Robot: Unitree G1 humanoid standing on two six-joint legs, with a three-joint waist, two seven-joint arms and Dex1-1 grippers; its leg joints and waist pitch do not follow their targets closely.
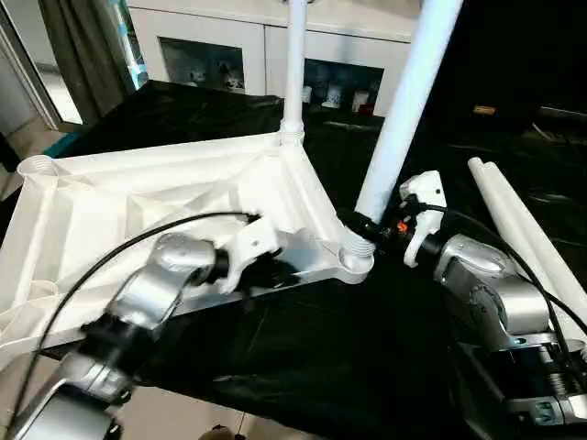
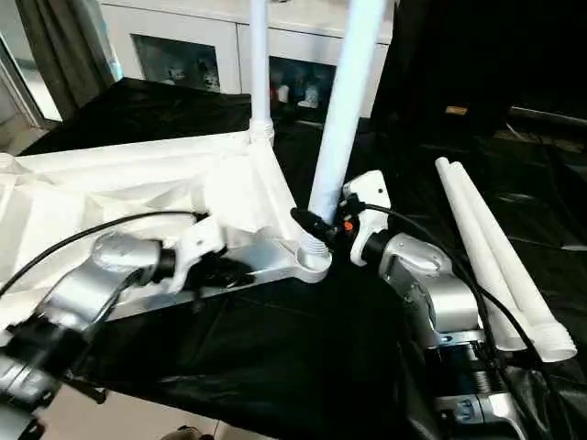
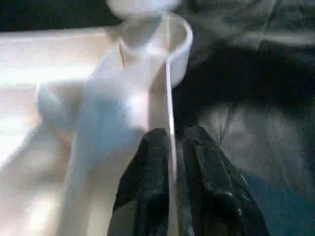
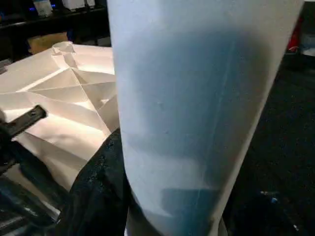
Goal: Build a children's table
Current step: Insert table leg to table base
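The table top [image 1: 138, 202] lies upside down on the black cloth [image 1: 303, 367] in front of me, its ribbed underside facing up, reaching from the middle of the scene out to the left. Two legs stand in its right-hand corner sockets: the far leg [image 1: 294, 64] rises straight from the far right corner, and the near leg [image 1: 404, 110] rises from the near right socket [image 1: 356, 261], leaning a little to the right. My right gripper [image 1: 365, 226] is at the foot of that near leg, just above the socket, with its black fingers set against the tube, clamped on it as far as I can see; in my right wrist view the leg stands right up against the fingers. My left gripper [image 1: 275, 273] is on the near rim of the table top, left of that socket, its two black fingers [image 3: 147, 177] pinched together on the thin edge of the rim. Two more loose legs [image 1: 527, 229] lie side by side on the cloth to the right, well apart from the top. Beyond the cloth stands a white cabinet [image 1: 248, 46] with glass doors
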